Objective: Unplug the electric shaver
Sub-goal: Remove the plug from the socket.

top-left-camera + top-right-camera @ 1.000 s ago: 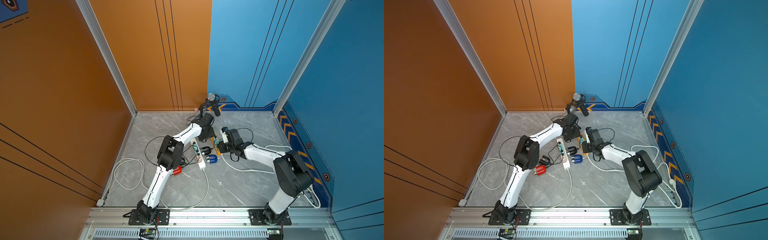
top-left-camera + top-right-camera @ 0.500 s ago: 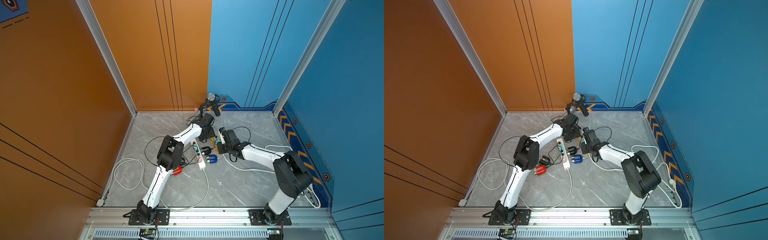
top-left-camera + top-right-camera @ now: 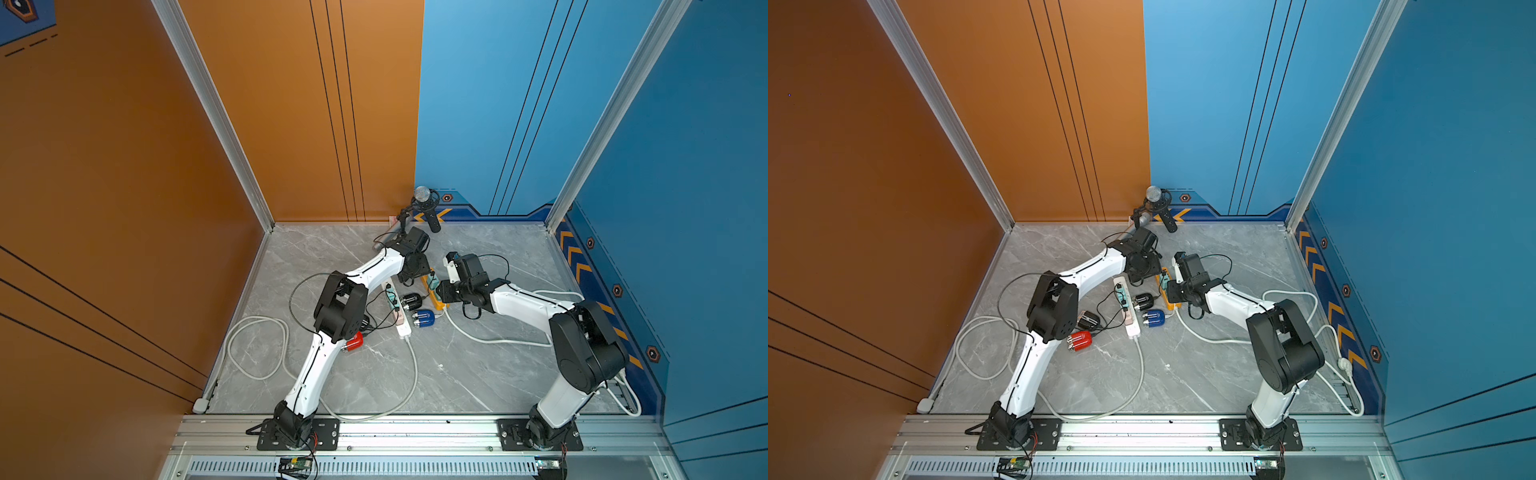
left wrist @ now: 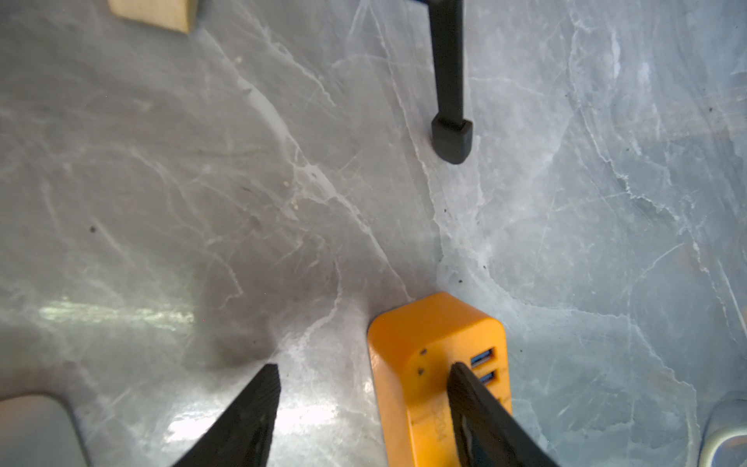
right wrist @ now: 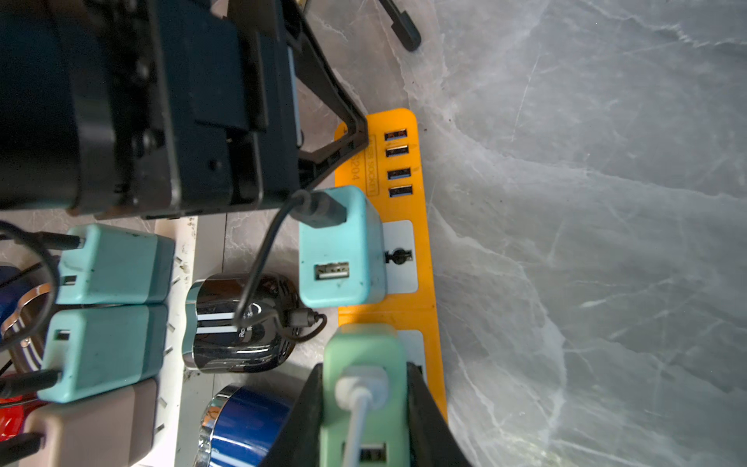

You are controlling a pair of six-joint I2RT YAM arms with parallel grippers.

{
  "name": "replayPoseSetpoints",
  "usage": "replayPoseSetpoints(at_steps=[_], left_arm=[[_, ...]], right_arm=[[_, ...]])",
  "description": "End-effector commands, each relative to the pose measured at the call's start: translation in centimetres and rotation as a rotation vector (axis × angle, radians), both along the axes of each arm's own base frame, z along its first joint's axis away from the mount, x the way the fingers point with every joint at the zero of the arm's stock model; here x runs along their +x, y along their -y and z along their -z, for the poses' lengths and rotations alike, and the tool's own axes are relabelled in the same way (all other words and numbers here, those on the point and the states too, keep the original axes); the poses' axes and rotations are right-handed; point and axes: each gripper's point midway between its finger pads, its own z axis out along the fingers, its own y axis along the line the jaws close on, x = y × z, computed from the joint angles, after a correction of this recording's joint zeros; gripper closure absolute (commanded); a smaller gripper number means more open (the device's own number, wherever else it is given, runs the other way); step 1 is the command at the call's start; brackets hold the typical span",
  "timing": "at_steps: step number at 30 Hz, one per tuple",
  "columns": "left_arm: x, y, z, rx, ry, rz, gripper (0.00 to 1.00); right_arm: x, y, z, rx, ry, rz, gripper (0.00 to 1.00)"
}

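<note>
The right gripper [image 5: 364, 378] pinches the mint-green plastic plug [image 5: 364, 347], not yet out of the long orange plastic strip [image 5: 388, 313]; the open left gripper [image 4: 364, 367] rests at 10 o'clock.

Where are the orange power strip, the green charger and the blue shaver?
orange power strip [image 5: 396, 315]: right wrist view, bare orange between sockets
green charger [image 5: 364, 347]: right wrist view, face beside white cable plug
blue shaver [image 5: 250, 424]: right wrist view, blue body

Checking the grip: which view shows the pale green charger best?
Right wrist view: the pale green charger fills the foreground on the orange power strip, the right gripper closed on its sides. In both top views that gripper hides it; the left wrist view shows only the strip's end.
</note>
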Motion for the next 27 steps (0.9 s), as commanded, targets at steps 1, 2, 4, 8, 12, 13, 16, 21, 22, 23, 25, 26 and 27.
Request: replayPoseSetpoints(at_steps=[1,2,4,8,12,13,16,21,22,23,25,26,27], left_arm=[[-4.7,-3.3,6.1,0.193,-0.196,0.025,0.32],[-4.7,-3.3,6.1,0.192,-0.195,0.025,0.32],[-4.7,-3.3,6.1,0.192,-0.196,0.025,0.32],[-4.7,-3.3,6.2,0.193,-0.197,0.025,0.33],[-4.7,-3.3,6.1,0.192,-0.197,0.027,0.33],[-4.7,-3.3,6.2,0.191,-0.198,0.028,0.33],[-4.7,-3.2,6.1,0.19,-0.197,0.031,0.33],[-4.8,-3.2,6.2,0.19,-0.199,0.03,0.33],[-4.7,-3.2,6.1,0.189,-0.198,0.031,0.34],[-4.8,-3.2,6.2,0.19,-0.2,0.031,0.33],[-4.7,-3.2,6.1,0.188,-0.198,0.033,0.34],[-4.7,-3.2,6.1,0.188,-0.198,0.034,0.34],[-4.8,-3.2,6.2,0.188,-0.2,0.035,0.34]], right_arm=[[0.6,0.5,-1.8,-0.074,0.054,0.018,0.86],[0.6,0.5,-1.9,-0.093,0.063,0.014,0.86],[0.3,0.5,-2.0,-0.137,0.083,0.0,0.87],[-0.1,0.6,-2.4,-0.232,0.136,-0.017,0.88],[-0.3,0.9,-2.7,-0.282,0.166,-0.007,0.88],[-0.3,0.7,-2.8,-0.283,0.17,-0.011,0.88],[-0.4,0.7,-2.6,-0.271,0.156,-0.01,0.88],[-0.8,0.8,-2.4,-0.233,0.128,-0.009,0.88],[-0.9,0.9,-2.4,-0.224,0.124,-0.01,0.87],[-1.0,1.1,-2.3,-0.216,0.117,-0.007,0.87],[-1.2,1.2,-2.4,-0.194,0.111,0.001,0.87],[-1.3,1.2,-2.5,-0.179,0.107,0.002,0.87],[-1.4,1.2,-2.5,-0.169,0.105,0.004,0.87]])
